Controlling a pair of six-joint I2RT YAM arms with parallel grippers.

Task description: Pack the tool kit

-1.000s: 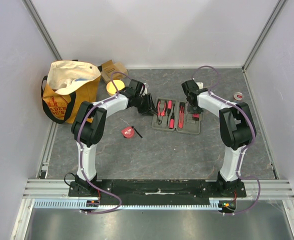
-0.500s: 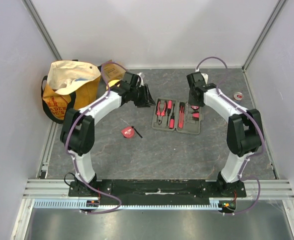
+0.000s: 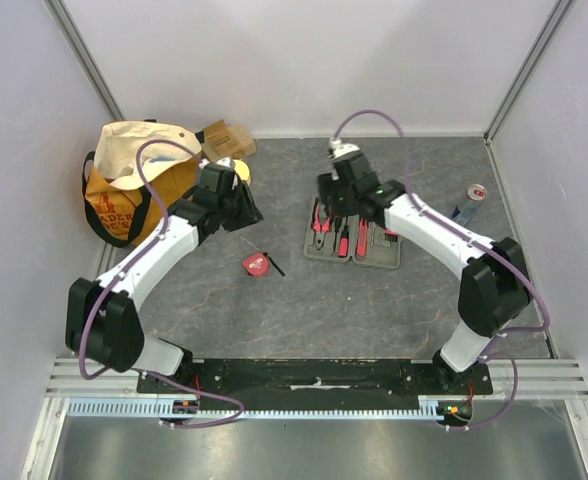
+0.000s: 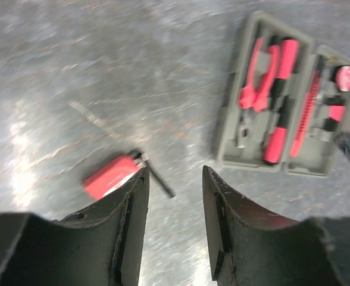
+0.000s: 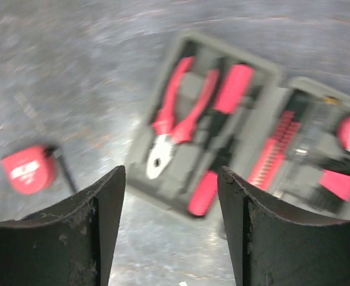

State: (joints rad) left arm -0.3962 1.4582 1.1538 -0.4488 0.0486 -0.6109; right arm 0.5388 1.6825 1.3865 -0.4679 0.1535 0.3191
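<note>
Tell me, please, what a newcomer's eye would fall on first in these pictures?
The open grey tool case in the middle of the table, red-handled tools in its slots, catches the eye first. The right gripper hangs open just above it. A small red tape measure lies loose on the table left of the case, near the open left gripper.

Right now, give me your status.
Left gripper open, empty. Right gripper open, empty, at tool kit. Kit lies open. Red tape measure loose beside it.
</note>
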